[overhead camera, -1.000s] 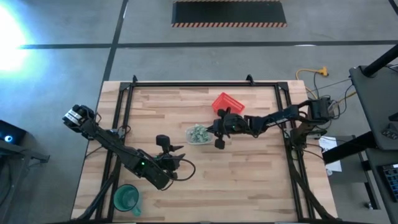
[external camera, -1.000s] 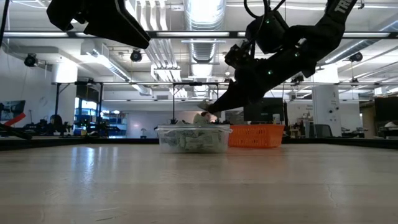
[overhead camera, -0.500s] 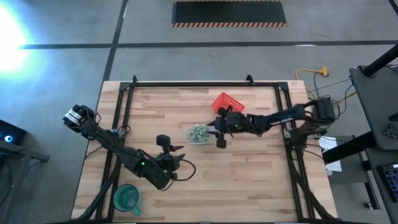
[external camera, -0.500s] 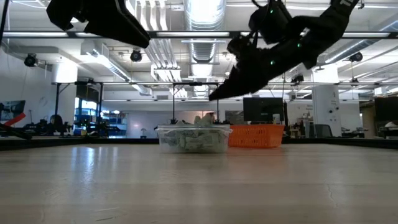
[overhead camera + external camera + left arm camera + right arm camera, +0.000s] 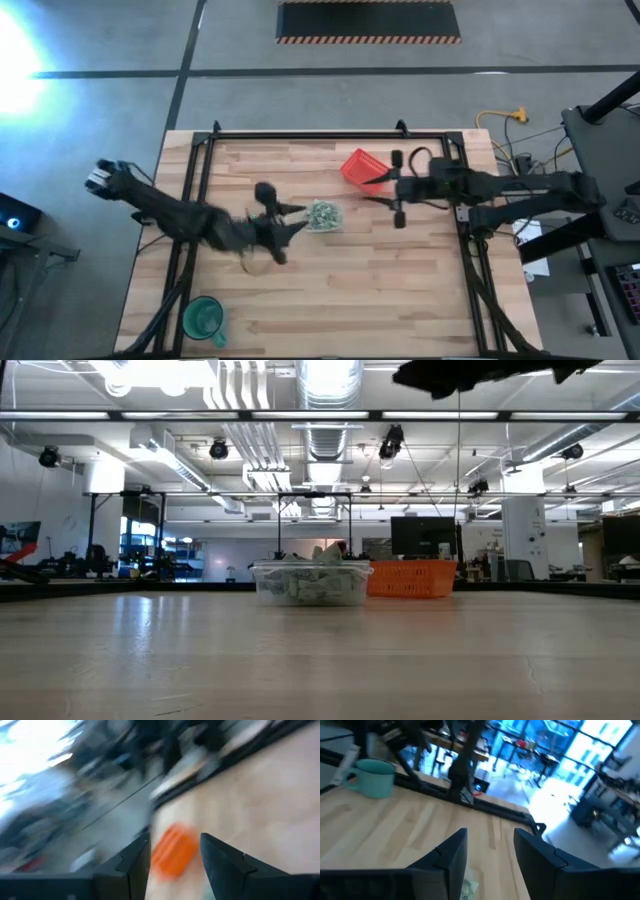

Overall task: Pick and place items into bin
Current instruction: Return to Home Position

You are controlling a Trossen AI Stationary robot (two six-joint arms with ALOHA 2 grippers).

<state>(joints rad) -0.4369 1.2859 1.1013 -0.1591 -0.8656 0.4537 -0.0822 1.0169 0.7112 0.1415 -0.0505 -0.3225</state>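
Pale wooden table [image 5: 400, 290] fills a black frame on a grey workshop floor. Near its middle stands the clear bin [image 5: 336, 223], heaped with green and white packets [image 5: 320, 213]. The red mesh basket [image 5: 362, 166] sits near the bin but apart from it, toward the far right. The left gripper [image 5: 292, 222] hovers just beside the bin, fingers [image 5: 132, 865] apart and empty. The right gripper [image 5: 376, 192] hangs beside the basket, fingers [image 5: 447, 857] likewise spread, holding nothing. A green cup [image 5: 203, 318] stands at the near left corner.
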